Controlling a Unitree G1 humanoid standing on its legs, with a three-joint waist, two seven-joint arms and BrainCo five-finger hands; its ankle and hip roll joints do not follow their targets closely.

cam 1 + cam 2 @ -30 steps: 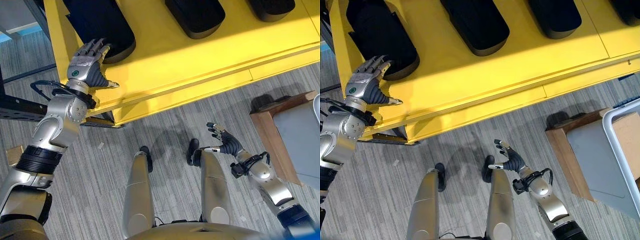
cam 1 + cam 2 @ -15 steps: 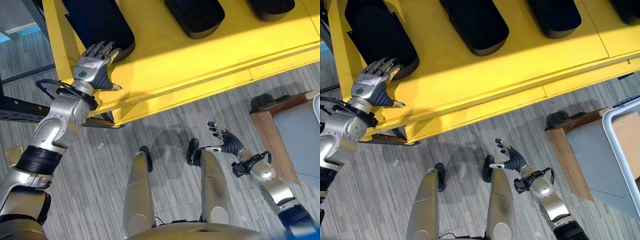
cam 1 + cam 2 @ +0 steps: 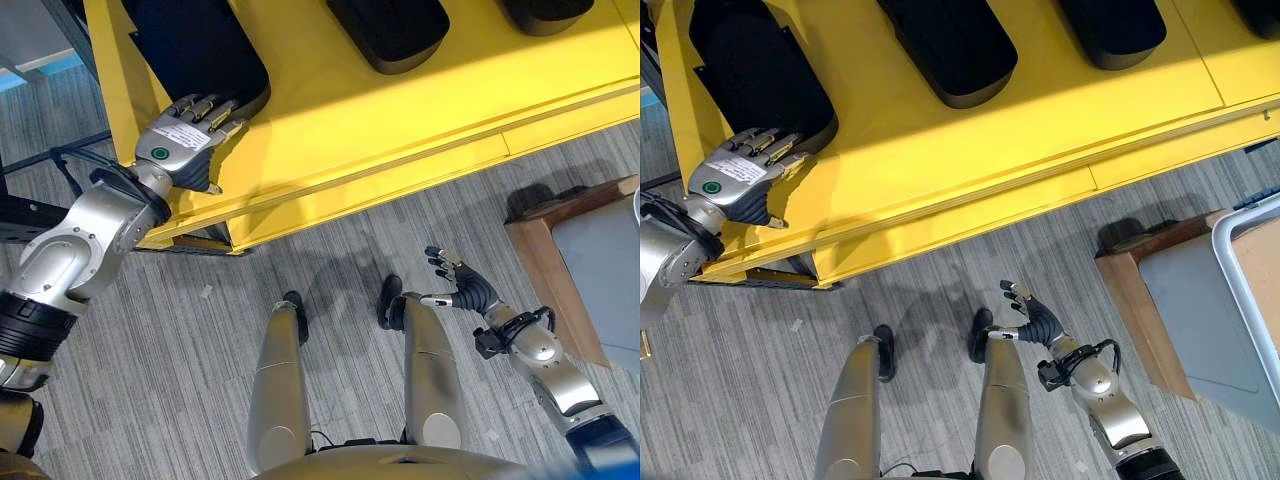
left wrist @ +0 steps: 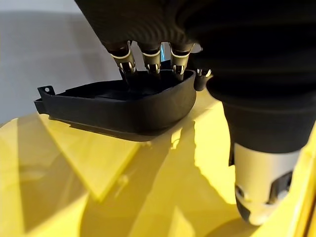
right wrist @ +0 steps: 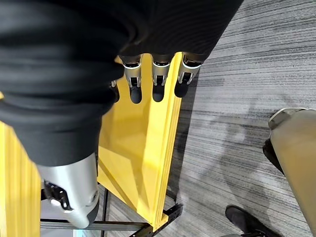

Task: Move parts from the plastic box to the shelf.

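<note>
**Left hand at black part on yellow shelf**

Shelf [image 3: 400,110] spans the upper part of the head views, yellow, with black parts lying on it in a row. At its left end lies a large black part [image 3: 755,70], open side up. The left hand [image 3: 180,145] rests over the shelf's front left corner, its fingers [image 4: 150,61] straight and relaxed, their dark tips touching the near rim of that part; the thumb is apart, over the yellow surface. Nothing is held. Further right along the shelf lie a second part [image 3: 945,45] and a third part [image 3: 1110,25], well apart from each other. Below the shelf, over the grey striped floor [image 3: 200,330], the right hand [image 3: 455,285] hangs empty, its fingers loosely spread. At the far right stands a brown-edged stand [image 3: 1145,310] carrying a white-rimmed box [image 3: 1235,285].
</note>
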